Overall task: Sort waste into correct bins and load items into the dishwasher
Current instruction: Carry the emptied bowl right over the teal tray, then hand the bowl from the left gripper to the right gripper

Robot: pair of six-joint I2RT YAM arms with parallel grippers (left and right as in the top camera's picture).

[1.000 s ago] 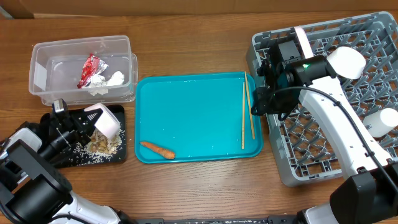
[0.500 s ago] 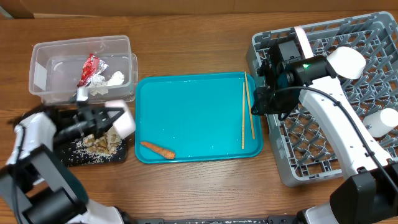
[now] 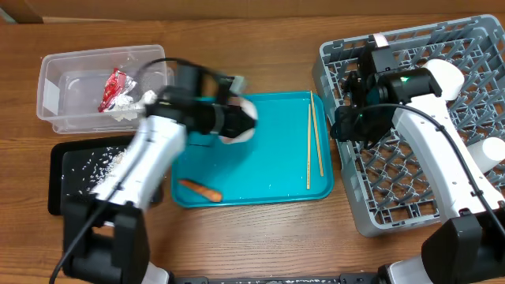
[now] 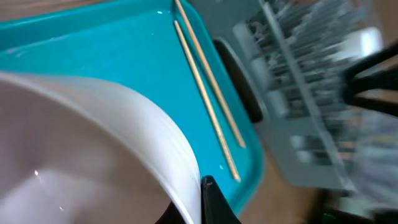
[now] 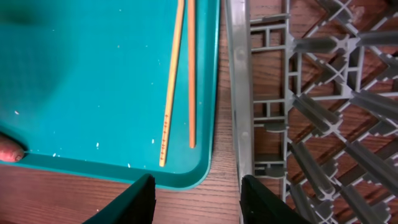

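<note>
Centre of overhead frame, above teal tray (image 3: 268, 173): left pincer (image 3: 225, 124) clenched on rim of small white bowl (image 3: 243, 120); dish rack (image 3: 375, 185) lies to right. Right pincer (image 5: 196, 202) released, empty, at rack's left edge, nearer chopsticks (image 3: 313, 146), long axis top-to-bottom

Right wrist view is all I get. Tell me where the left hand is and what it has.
Observer: The left hand is over the teal tray, shut on the rim of a small white bowl.
Operator: Report the bins.
Observer: The clear tub holds the red wrapper and the white tissue.
Operator: Now the black tray.
Observer: The black tray has scattered pale crumbs on it.
</note>
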